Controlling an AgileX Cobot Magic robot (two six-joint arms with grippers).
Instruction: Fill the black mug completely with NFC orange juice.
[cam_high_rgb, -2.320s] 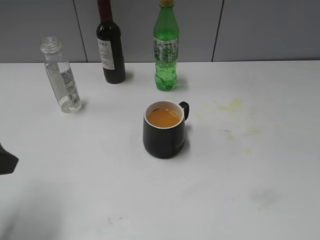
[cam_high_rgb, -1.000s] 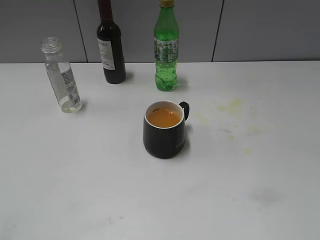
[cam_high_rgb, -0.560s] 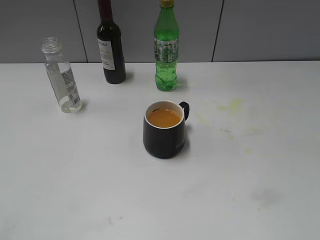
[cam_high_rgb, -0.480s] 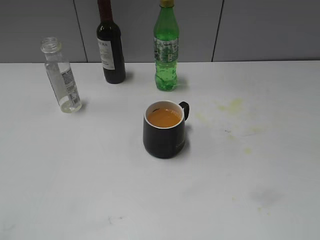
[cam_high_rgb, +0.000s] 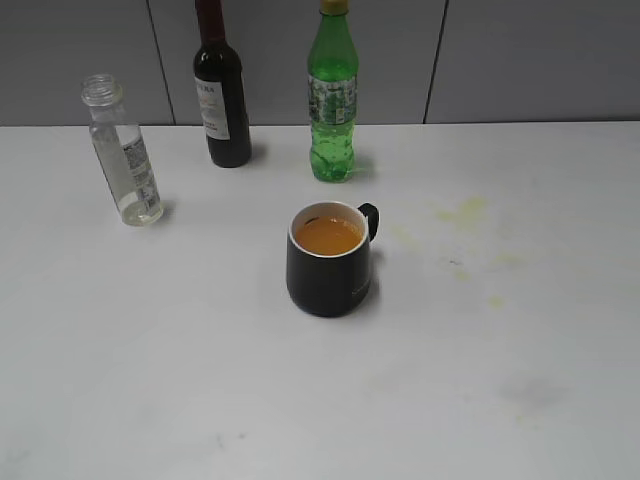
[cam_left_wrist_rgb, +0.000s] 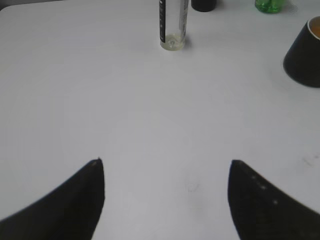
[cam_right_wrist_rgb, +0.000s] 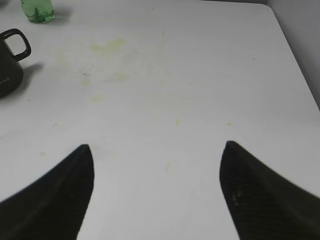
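Observation:
The black mug (cam_high_rgb: 329, 265) stands mid-table, its white interior holding orange juice (cam_high_rgb: 327, 235) close to the rim, handle toward the back right. It shows at the right edge of the left wrist view (cam_left_wrist_rgb: 304, 55) and the left edge of the right wrist view (cam_right_wrist_rgb: 10, 60). The clear capless bottle (cam_high_rgb: 122, 152) stands at the back left, nearly empty; it also shows in the left wrist view (cam_left_wrist_rgb: 174, 22). My left gripper (cam_left_wrist_rgb: 165, 172) is open and empty over bare table. My right gripper (cam_right_wrist_rgb: 157, 157) is open and empty. Neither gripper shows in the exterior view.
A dark wine bottle (cam_high_rgb: 221, 90) and a green soda bottle (cam_high_rgb: 332, 95) stand at the back by the grey wall. Yellowish juice stains (cam_high_rgb: 462, 212) mark the white table (cam_high_rgb: 200, 380) right of the mug. The table's right edge (cam_right_wrist_rgb: 295, 55) shows in the right wrist view.
A dark gripper tip seen at the left edge 2.3 s ago has left the exterior view. The mug and bottles have not moved.

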